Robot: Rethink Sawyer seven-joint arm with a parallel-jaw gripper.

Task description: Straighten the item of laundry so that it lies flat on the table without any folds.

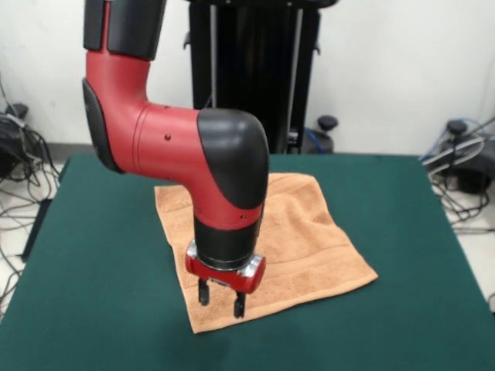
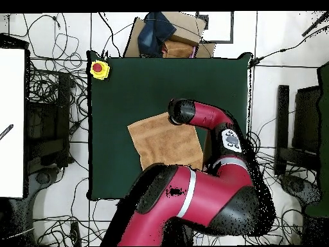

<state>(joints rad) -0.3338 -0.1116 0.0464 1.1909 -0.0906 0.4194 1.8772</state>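
The item of laundry [image 1: 309, 239], a peach-orange towel, lies spread out near the middle of the dark green table [image 1: 402, 232], with a band stripe along its near edge. My gripper [image 1: 221, 298] points straight down over the towel's near-left corner. It is open, nothing is between its fingers [image 1: 240, 304], and I cannot tell whether the tips touch the cloth. In the overhead view the towel [image 2: 160, 138] shows as a tilted square on the table [image 2: 128, 87]. The arm's wrist covers the towel's top-right corner and hides the gripper there.
A yellow box with a red button [image 2: 99, 69] sits on one table corner. A cardboard box with dark cloth [image 2: 168, 33] stands just past the table's edge. Cables lie on the floor around the table.
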